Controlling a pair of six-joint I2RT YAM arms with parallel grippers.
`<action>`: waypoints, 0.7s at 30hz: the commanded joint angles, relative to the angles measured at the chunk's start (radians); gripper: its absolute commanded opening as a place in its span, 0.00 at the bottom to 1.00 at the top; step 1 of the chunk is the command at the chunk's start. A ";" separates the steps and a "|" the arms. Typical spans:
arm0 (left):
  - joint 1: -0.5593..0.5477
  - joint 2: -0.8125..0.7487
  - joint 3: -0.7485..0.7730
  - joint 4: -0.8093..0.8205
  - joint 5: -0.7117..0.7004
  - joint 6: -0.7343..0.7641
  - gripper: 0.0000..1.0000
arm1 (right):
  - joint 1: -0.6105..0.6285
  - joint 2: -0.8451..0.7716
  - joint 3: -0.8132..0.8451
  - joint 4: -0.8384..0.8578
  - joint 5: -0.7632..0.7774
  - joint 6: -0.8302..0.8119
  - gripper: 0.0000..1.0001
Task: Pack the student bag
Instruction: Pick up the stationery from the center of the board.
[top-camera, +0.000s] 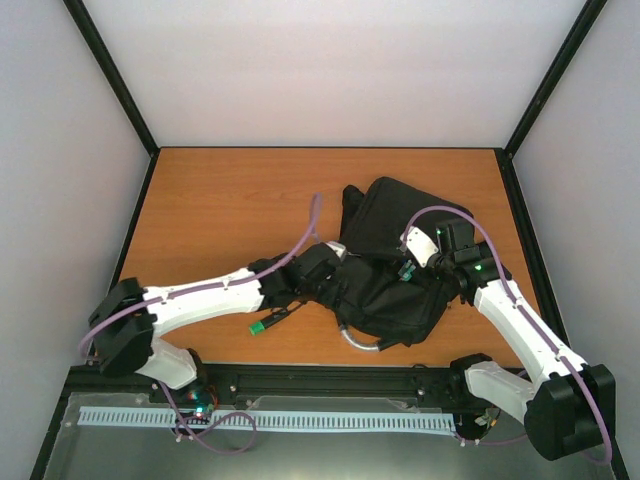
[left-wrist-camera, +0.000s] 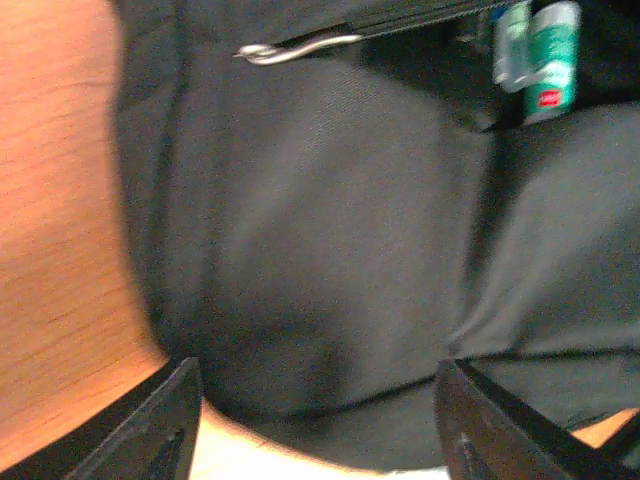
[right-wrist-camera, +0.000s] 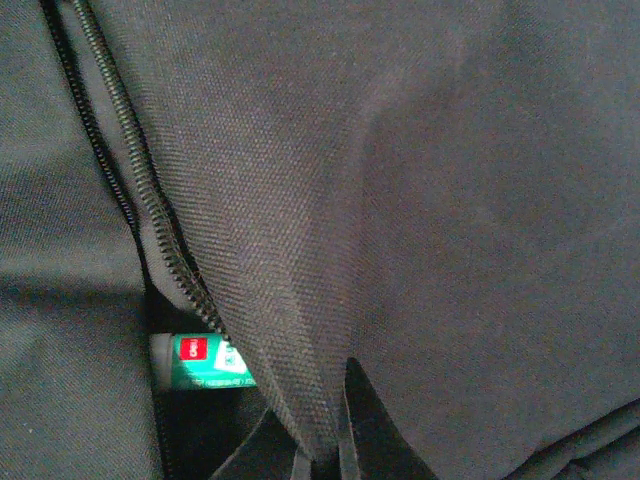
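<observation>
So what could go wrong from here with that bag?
The right gripper pinches only a thin fold of the student bag; it could slip, letting the opening drop shut over the green-labelled item inside. The left gripper, jaws open close to the bag, might snag loose fabric.

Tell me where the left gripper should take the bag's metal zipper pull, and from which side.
Grip the zipper pull at its free looped end, likely coming straight down onto the student bag, with the left gripper spanning the pull's narrow width. It lies flat along the zip with its other end at the slider, so the loop is the free part.
</observation>
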 joint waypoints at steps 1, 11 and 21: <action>0.009 -0.097 0.028 -0.356 -0.186 -0.104 0.73 | 0.008 -0.001 0.029 0.025 -0.026 0.006 0.03; 0.060 -0.049 -0.016 -0.565 -0.258 -0.198 0.93 | 0.008 -0.005 0.029 0.025 -0.020 0.006 0.03; 0.146 0.005 -0.120 -0.489 -0.082 -0.133 0.99 | 0.009 -0.004 0.029 0.024 -0.021 0.005 0.03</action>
